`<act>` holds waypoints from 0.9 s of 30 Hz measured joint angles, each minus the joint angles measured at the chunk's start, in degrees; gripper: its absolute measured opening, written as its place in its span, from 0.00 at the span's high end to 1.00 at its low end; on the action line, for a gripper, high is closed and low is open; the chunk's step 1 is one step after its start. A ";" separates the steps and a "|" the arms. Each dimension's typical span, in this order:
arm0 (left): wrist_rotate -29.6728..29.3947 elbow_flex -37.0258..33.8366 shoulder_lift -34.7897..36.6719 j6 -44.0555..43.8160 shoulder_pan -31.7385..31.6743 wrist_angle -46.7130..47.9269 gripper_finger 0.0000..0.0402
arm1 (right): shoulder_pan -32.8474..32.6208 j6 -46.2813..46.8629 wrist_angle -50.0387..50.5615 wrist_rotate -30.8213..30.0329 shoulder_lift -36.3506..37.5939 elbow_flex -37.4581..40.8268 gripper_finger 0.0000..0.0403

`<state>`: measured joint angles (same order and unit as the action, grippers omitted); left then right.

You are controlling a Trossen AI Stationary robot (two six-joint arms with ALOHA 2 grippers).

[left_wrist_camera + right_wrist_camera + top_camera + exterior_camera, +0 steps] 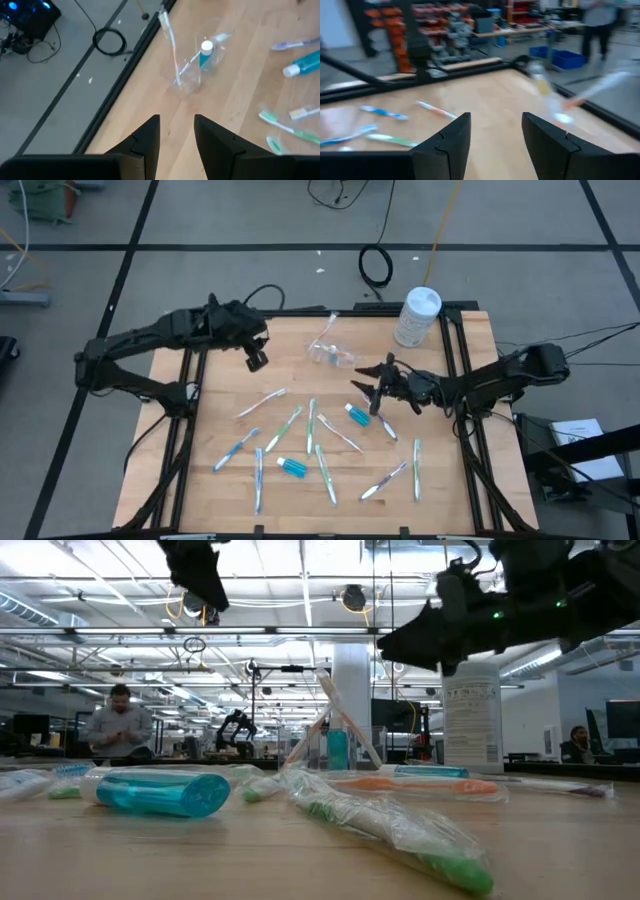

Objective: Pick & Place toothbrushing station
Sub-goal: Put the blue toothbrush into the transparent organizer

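Note:
The clear cup (325, 352) (190, 80) stands upright near the table's far edge. A white toothbrush (169, 37) leans in it, and a blue white-capped tube (205, 54) stands in it. Another blue tube (357, 415) and a third (292, 468) lie on the wood among several loose toothbrushes (311, 425). My left gripper (257, 360) (176, 135) hangs open above the table, left of the cup, with nothing between its fingers. My right gripper (363, 390) (495, 135) is open too. It points level toward the table's left, just right of the cup, and holds nothing.
A white round-lidded canister (417, 315) (470, 720) stands at the table's far right corner. Wrapped toothbrushes (400, 830) and a tube (160, 792) lie across the near half. Black frame rails (190, 370) run along both table sides. People stand in the room beyond.

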<state>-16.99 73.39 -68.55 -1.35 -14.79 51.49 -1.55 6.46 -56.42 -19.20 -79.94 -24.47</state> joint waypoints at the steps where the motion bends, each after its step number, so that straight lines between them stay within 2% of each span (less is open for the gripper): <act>1: 0.00 -2.26 0.86 -0.36 0.13 -1.65 0.68 | -0.02 0.03 -1.13 0.44 -2.25 -0.85 0.58; 6: -0.02 -10.88 2.94 -1.50 0.58 -8.96 0.68 | 0.07 1.49 1.61 1.95 -12.92 -10.05 0.67; 13: 0.02 -15.28 3.08 -1.94 0.60 -11.81 0.68 | 2.27 1.44 8.35 1.20 -22.28 -23.25 0.96; 19: 0.04 -15.32 2.91 -1.14 0.59 -12.45 0.68 | 7.30 3.38 11.08 -1.66 -26.14 -29.41 0.99; 23: 0.00 -15.32 2.91 -1.13 0.60 -12.79 0.68 | 9.82 3.38 13.37 -2.49 -26.63 -30.12 0.99; 27: 0.00 -15.32 2.91 0.18 0.60 -12.68 0.68 | 10.37 0.50 13.38 -12.83 -26.24 -30.25 1.00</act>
<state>-16.99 58.06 -65.65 -1.17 -14.20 38.81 8.82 6.97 -43.04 -32.03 -106.18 -54.72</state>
